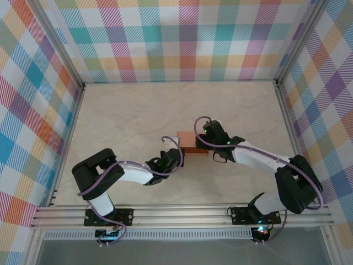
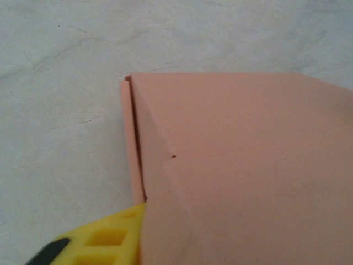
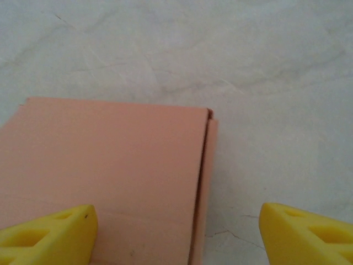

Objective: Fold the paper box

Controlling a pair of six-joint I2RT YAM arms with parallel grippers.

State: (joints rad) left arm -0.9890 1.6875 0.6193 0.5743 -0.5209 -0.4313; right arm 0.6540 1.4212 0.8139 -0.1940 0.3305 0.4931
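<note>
Salmon-orange paper box (image 1: 192, 142) looks folded; right pincer (image 3: 176, 223) spread apart over its edge; left pincer (image 1: 174, 158) beside it, gap untellable.

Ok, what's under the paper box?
The paper box rests on the pale marbled table, visible beside it in both wrist views. The patch directly beneath is covered by card, so nothing there can be checked.

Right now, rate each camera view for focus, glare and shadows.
Top external: sharp and evenly lit, with only faint shadows beside the arms. Left wrist: the paper box sits very close and soft-edged, the left claw's finger is blurred, no glare. Right wrist: the box's edge is soft, the table veining is fairly readable, no harsh shadows.
</note>
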